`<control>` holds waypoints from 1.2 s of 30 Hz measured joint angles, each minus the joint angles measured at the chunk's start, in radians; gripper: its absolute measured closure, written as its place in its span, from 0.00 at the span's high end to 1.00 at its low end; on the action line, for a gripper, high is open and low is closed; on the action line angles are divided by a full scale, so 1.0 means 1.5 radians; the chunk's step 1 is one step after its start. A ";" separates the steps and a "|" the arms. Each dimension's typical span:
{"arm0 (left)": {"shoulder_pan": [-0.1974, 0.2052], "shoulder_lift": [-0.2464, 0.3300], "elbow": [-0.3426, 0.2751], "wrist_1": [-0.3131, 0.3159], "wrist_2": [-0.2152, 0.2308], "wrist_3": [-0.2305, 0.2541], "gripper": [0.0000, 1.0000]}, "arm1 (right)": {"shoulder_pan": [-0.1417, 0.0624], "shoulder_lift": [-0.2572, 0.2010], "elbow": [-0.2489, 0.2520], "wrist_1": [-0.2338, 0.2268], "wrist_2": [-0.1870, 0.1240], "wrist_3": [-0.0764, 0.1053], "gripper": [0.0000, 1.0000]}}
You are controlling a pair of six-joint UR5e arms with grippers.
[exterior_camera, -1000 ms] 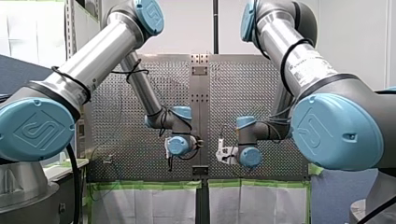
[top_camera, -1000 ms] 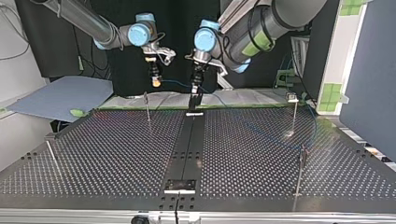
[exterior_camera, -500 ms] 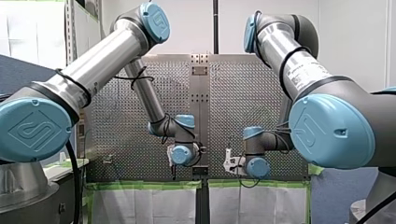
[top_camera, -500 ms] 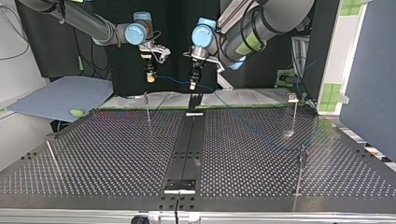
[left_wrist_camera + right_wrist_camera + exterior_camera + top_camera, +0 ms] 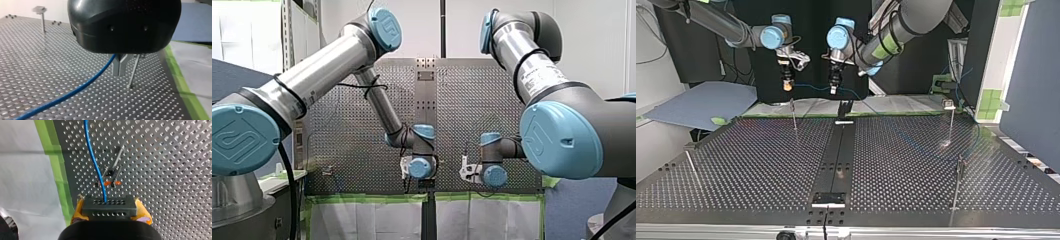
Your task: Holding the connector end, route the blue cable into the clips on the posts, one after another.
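Note:
In the right wrist view my right gripper (image 5: 110, 207) is shut, its yellow pads (image 5: 78, 208) clamped on a black connector (image 5: 107, 213). The blue cable (image 5: 93, 157) leaves the connector and runs ahead past a thin post with a clip (image 5: 111, 173). My left gripper (image 5: 119, 73) has its metal fingers shut on the blue cable (image 5: 75, 91), with a thin post (image 5: 133, 72) right beside them. In the top view both hang above the table's far edge: right gripper (image 5: 786, 86) and left gripper (image 5: 834, 89), with the cable (image 5: 811, 88) strung between them.
Other clip posts stand on the perforated table (image 5: 761, 165): one below my right gripper (image 5: 793, 114), two at the top view's right (image 5: 951, 120) (image 5: 958, 186), one at its left (image 5: 691, 162). Green tape (image 5: 58, 170) marks the table's edge.
Both grippers have moved together toward the top view's left and come down a little, carrying the cable. My left gripper has left the black centre strip.

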 joint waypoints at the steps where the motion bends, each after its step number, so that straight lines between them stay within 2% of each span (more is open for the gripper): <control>1: -0.002 -0.005 0.005 -0.005 -0.003 0.001 0.00 | -0.002 0.000 0.000 0.002 0.000 -0.002 0.00; 7: -0.012 -0.038 0.039 -0.017 -0.015 0.001 0.00 | -0.020 -0.001 0.000 0.013 0.000 -0.011 0.00; 14: -0.023 -0.073 0.078 -0.012 -0.023 -0.001 0.00 | -0.050 0.000 0.006 0.016 -0.009 -0.035 0.00; 16: -0.025 -0.077 0.088 -0.011 -0.025 -0.006 0.00 | -0.058 0.000 0.012 0.011 -0.015 -0.039 0.00; 20: -0.031 -0.082 0.110 -0.012 -0.031 -0.013 0.00 | -0.082 0.000 0.026 -0.009 -0.037 -0.038 0.00; 30: -0.047 -0.091 0.154 -0.024 -0.050 -0.014 0.00 | -0.142 0.000 0.030 -0.036 -0.098 -0.043 0.00; 32: -0.051 -0.101 0.164 -0.033 -0.052 -0.012 0.00 | -0.150 0.000 0.030 -0.043 -0.113 -0.044 0.00; 36: -0.061 -0.125 0.188 -0.047 -0.057 -0.011 0.00 | -0.153 0.000 0.029 -0.049 -0.141 -0.048 0.00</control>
